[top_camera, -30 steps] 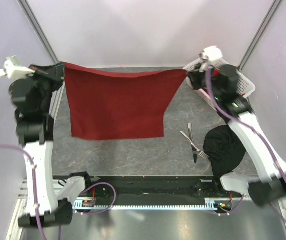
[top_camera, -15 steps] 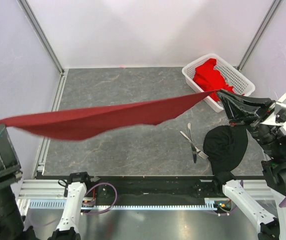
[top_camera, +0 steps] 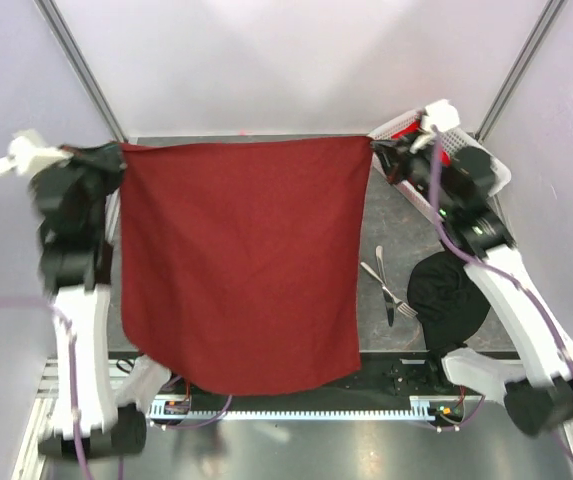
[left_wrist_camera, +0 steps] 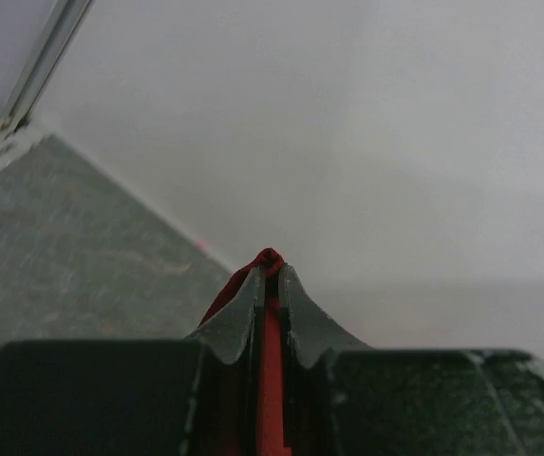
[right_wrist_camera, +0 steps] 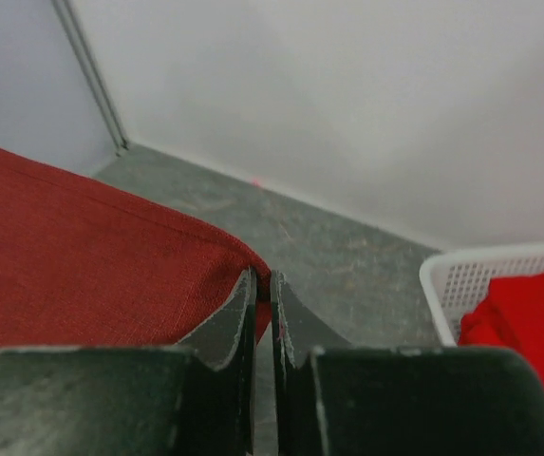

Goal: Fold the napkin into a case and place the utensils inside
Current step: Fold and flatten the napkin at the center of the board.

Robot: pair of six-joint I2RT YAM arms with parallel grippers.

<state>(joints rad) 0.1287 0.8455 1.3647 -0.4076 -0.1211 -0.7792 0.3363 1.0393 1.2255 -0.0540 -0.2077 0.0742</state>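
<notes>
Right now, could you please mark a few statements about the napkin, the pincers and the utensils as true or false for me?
1. The napkin hangs spread between the left pincer and the right pincer. True.
2. The left pincer is open and empty. False: it is shut on a napkin corner.
3. The utensils lie on the napkin. False: they lie on the table, to the right of it.
4. The white basket holds bright red cloth. True.
</notes>
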